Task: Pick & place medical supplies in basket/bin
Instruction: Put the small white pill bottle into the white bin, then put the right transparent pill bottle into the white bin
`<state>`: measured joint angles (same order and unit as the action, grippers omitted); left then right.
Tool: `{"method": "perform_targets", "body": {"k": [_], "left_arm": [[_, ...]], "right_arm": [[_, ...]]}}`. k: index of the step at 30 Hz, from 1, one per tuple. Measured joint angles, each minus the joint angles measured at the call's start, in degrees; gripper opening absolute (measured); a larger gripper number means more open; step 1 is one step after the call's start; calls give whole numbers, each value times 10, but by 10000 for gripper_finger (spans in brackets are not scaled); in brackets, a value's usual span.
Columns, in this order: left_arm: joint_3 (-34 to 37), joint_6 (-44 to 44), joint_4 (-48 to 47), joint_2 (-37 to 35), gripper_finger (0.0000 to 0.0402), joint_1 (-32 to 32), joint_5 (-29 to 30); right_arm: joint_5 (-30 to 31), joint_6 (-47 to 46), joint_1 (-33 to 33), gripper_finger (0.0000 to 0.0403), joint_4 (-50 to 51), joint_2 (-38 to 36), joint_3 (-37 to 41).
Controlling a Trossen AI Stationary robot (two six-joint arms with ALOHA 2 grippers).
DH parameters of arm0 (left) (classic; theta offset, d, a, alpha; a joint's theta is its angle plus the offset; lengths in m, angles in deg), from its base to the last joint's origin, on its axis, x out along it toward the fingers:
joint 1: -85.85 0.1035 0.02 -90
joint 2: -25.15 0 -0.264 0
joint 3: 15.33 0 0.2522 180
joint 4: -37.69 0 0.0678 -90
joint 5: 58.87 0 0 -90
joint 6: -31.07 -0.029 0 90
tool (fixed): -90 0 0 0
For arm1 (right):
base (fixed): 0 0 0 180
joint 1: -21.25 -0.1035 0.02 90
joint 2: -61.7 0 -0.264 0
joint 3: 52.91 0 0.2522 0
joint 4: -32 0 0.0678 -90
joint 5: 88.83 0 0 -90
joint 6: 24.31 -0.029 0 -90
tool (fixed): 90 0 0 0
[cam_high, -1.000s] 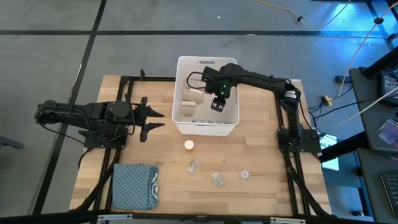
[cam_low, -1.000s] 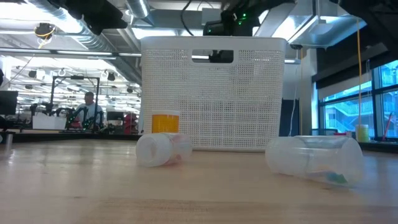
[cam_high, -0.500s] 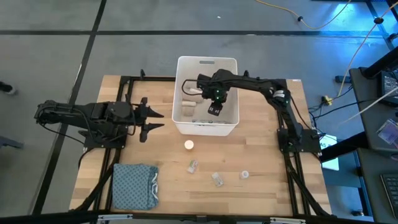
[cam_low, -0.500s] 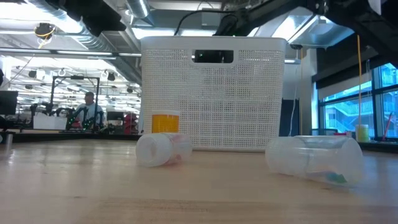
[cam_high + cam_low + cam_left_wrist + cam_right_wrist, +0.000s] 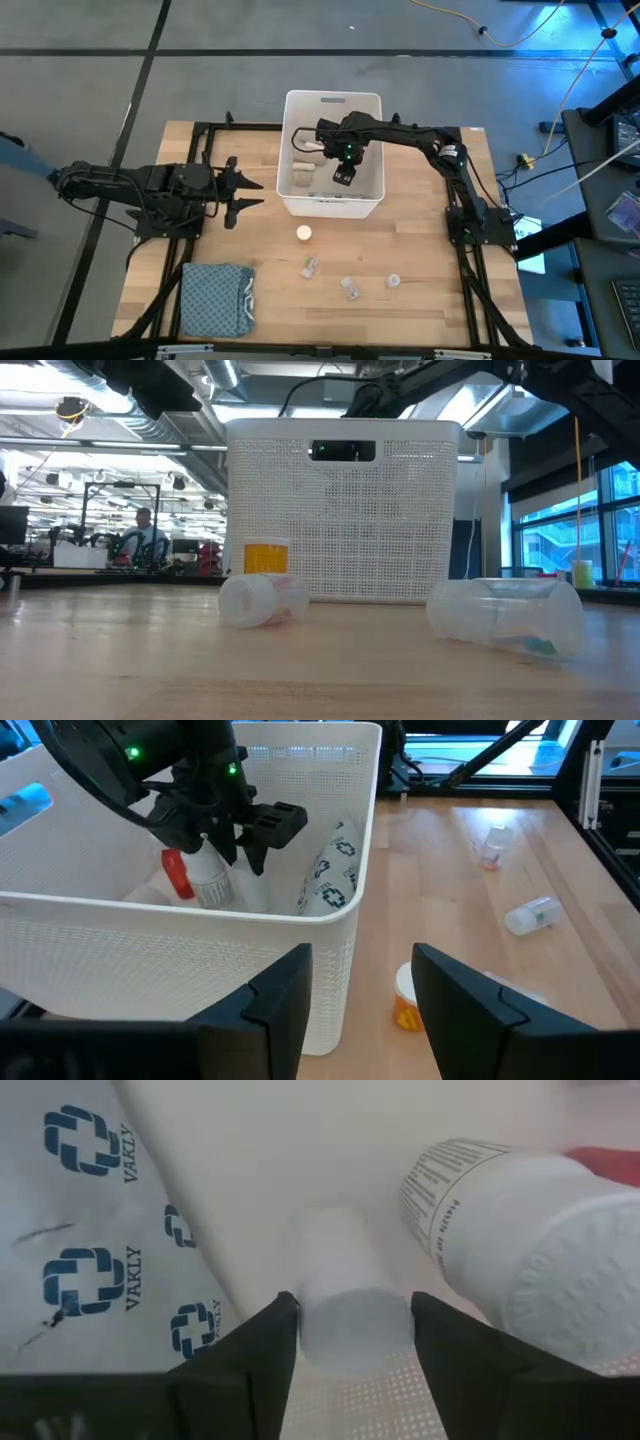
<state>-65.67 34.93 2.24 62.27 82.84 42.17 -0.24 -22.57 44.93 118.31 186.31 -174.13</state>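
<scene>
White plastic tub (image 5: pixel 371 187) stands at the worktop's (image 5: pixel 420 240) far edge, mid-width. Inside it the right claw (image 5: pixel 347 1342) reaches down with a small white cylinder (image 5: pixel 352 1305) between its fingers; whether it grips or has released it I cannot tell. A white-capped pill bottle (image 5: pixel 205 878) and a printed packet (image 5: pixel 330 880) lie alongside in the tub. The left claw (image 5: pixel 243 193) waits released near the left edge, beside the tub. Clear vials (image 5: pixel 310 267) and an orange bottle (image 5: pixel 303 233) lie scattered on open worktop toward the near edge; a blue-grey cloth (image 5: pixel 216 298) fills the near-left corner.
</scene>
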Motion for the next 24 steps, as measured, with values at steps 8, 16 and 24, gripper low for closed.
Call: {"method": "perform_targets", "body": {"k": [8,16,24], "left_arm": [[0,8,0,0,166,0,0],[0,9,0,0,166,0,0],[0,14,-2,0,166,0,0]], "right_arm": [[-2,-1,0,250,7,0,0],[-2,-18,-3,265,90,-1,-87],[2,-64,-30,265,176,-1,-265]]}}
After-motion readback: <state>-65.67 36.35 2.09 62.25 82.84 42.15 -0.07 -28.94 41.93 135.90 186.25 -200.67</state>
